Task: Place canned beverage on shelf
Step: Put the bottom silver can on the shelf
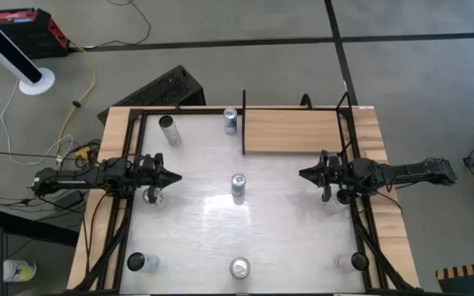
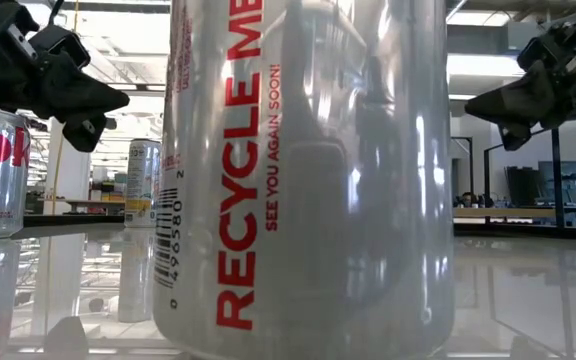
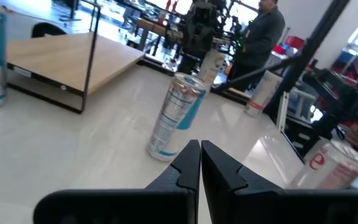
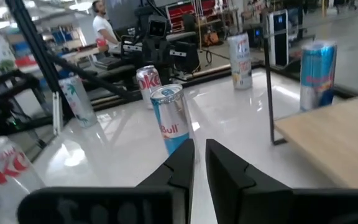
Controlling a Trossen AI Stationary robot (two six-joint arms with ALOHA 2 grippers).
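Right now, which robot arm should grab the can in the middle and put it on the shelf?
Probably the right. Both the right gripper and the left gripper point at the slim Red Bull can from about equally far, both nearly closed, but the wooden shelf sits on the right arm's side.

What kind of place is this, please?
Probably a robotics lab or workshop: two arms mounted at a white table with a wooden shelf, cables on the floor, and workbenches with equipment behind a person.

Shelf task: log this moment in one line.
shelf: bare | centre can: upright on table | left tool: shut, aimed at can | right tool: slightly open, opposite
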